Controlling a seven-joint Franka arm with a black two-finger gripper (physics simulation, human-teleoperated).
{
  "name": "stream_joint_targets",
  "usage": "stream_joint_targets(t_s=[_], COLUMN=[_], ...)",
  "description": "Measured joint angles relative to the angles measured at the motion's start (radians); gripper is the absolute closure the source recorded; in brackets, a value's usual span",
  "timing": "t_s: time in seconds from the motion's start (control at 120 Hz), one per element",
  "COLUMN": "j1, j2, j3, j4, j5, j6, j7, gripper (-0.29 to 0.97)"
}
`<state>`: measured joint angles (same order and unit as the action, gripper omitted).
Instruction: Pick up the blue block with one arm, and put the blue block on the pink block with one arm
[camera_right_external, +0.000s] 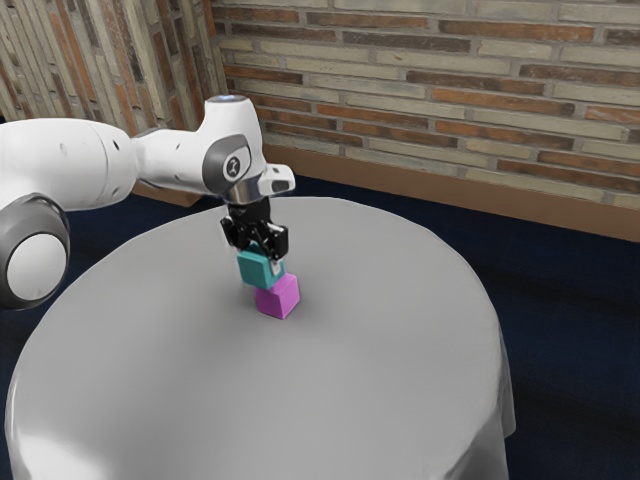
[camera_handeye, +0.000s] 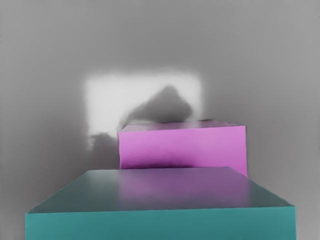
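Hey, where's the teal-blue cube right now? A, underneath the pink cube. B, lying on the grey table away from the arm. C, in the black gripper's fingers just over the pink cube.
C: the black two-finger gripper grips the teal-blue cube just above the pink cube, a little toward the exterior view's left.

Soft even light; bright patch on table (camera_handeye: 105, 100) w/ dark shadow; pink block (camera_handeye: 182, 147) tint reflects on blue block (camera_handeye: 160, 220).
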<state>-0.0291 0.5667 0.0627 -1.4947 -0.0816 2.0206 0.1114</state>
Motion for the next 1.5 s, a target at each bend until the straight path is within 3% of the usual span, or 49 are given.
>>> stream_joint_targets(t_s=[1.15,1.325,1.5], j1=[-0.009,-0.012,-0.014], j2=[0.001,0.000,0.000], j3=[-0.002,-0.001,-0.001], j4=[-0.009,-0.011,-0.011], j5=[-0.011,-0.013,-0.014], j6=[0.037,0.037,0.039], j7=[-0.022,-0.031,-0.037], gripper=[0.32,0.15,0.07])
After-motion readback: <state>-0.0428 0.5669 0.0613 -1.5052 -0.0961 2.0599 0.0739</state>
